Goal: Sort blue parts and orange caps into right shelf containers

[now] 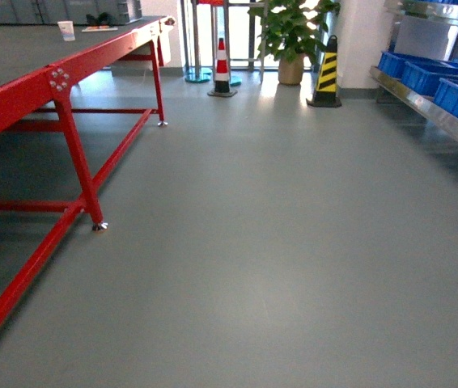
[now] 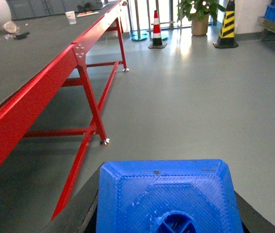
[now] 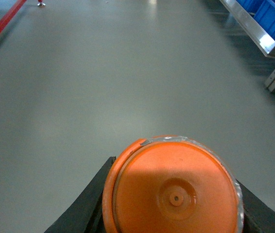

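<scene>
We're carrying both parts, mid-transit. Left gripper (image 2: pixel 164 228) is clamped on a blue part (image 2: pixel 164 194); the black fingers (image 2: pixel 86 218) flank it at the bottom of the left wrist view. Right gripper (image 3: pixel 171 228) is clamped on an orange cap (image 3: pixel 174 187) the same way.

Orientation: the blue part shows us one broad face with a round recess, so its stud axis seems to run along the gripper, pointing forward over the floor (image 1: pixel 277 242). The cap shows its round end face-on, so its long axis also runs forward, out of the gripper. Its printed side isn't visible.

Mid-range: the red table (image 1: pixel 19 89) runs along our left, its nearest leg foot close to our lane.

Far: the shelf (image 1: pixel 431 109) with blue crates (image 1: pixel 455 95) is ahead-right, still well apart. A striped cone (image 1: pixel 324 74) and a plant (image 1: pixel 292 32) stand beyond.

Risks, as we judge them:
- Base swing clips the table leg or the shelf edge.
- Grip depth is hidden; jolts could slip either part.
- Wrong crate: the crate contents are unreadable from here.
</scene>
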